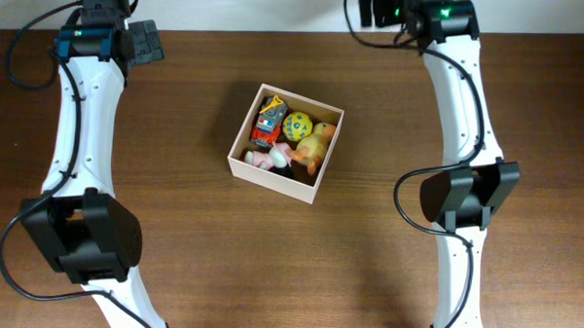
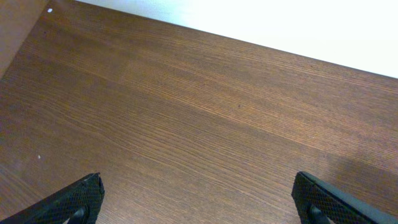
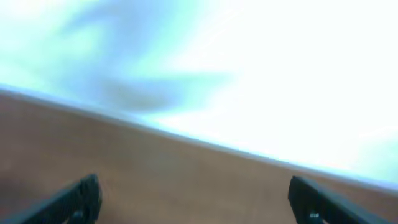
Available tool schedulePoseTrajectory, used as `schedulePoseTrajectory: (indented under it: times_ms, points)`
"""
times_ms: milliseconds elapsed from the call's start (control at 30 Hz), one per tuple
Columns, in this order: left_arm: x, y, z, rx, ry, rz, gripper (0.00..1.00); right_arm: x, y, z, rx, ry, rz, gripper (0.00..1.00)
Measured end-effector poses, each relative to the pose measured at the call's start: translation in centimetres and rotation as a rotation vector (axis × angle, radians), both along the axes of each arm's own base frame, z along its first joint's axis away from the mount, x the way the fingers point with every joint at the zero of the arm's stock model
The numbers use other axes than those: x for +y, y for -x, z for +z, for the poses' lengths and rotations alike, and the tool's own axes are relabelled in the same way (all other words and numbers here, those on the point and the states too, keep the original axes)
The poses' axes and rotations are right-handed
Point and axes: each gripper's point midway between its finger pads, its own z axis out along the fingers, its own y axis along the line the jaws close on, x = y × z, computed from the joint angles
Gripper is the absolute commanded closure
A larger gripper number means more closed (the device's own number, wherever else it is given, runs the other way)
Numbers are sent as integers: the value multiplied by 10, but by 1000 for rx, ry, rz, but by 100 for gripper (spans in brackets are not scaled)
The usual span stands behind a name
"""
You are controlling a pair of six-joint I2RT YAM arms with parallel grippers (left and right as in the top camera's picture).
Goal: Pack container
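Tools (image 2: pixel 198 202) (image 3: pixel 194 199) apparently well apart from container (image 1: pixel 270 180)

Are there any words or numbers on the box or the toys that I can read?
No text can be read in any view.
The container has plain walls, with no label showing.
The red toy inside it has small pale markings, too tiny and blurred to read.

The overhead camera is looking straight down on the whole table (image 1: pixel 177 111) from well above. The 2 wrist cameras are sitting close to it, each facing past its own fingers (image 2: pixel 74 199) toward the far edge; all 3 are sharing only tabletop.
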Motion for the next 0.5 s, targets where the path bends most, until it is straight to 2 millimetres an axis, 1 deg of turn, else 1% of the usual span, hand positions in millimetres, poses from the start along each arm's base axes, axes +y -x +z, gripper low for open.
schedulePoseTrajectory:
  times_ms: [100,233,267,367,467,500]
  points:
    - [0,0,0,0,0,0,1,-5,-12,22,-99,-11,-9,1]
    - [0,0,0,0,0,0,1,-10,-14,36,-142,-15,-17,1]
    - [0,0,0,0,0,0,1,-10,-13,42,-149,-16,-17,1]
    - [0,0,0,0,0,0,1,-12,-3,69,-187,-6,-12,1]
    - [0,0,0,0,0,0,1,-14,13,105,-241,34,8,1]
    - [0,0,0,0,0,0,1,-15,23,124,-270,50,16,1]
